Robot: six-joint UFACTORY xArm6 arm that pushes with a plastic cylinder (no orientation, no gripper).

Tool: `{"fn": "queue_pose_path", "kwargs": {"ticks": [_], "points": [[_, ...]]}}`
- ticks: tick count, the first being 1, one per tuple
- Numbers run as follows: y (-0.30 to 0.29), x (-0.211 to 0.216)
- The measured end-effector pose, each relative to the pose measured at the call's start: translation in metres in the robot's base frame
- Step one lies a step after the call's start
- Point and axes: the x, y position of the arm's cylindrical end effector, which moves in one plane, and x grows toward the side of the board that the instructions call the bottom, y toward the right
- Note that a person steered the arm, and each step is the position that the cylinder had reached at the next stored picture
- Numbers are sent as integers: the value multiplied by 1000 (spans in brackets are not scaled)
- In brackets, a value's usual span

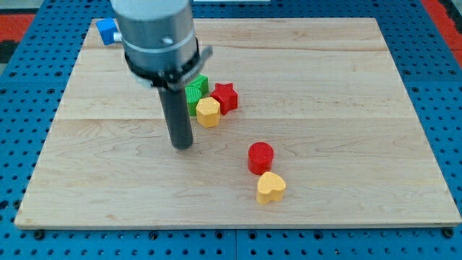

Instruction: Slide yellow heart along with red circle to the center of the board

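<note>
The yellow heart [271, 188] lies below the board's centre, toward the view's bottom. The red circle [260, 157] touches it just above and slightly left. My tip [182, 146] rests on the board left of the centre, well to the left of the red circle and a little above it, apart from both blocks. The rod hangs from a large grey cylinder at the view's top left.
A cluster sits right of the rod: a green block [195, 90], a red star [224, 97] and a yellow hexagon-like block [208, 112]. A blue block [107, 31] lies at the board's top-left corner. The wooden board [346, 108] lies on a blue pegboard.
</note>
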Motion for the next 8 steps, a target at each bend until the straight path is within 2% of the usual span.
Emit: {"fn": "queue_pose_path", "kwargs": {"ticks": [2,3,4,5,6,7,8], "points": [[0,28],[-36,61],[-12,61],[-14,61],[-9,79],[28,107],[69,107]]}}
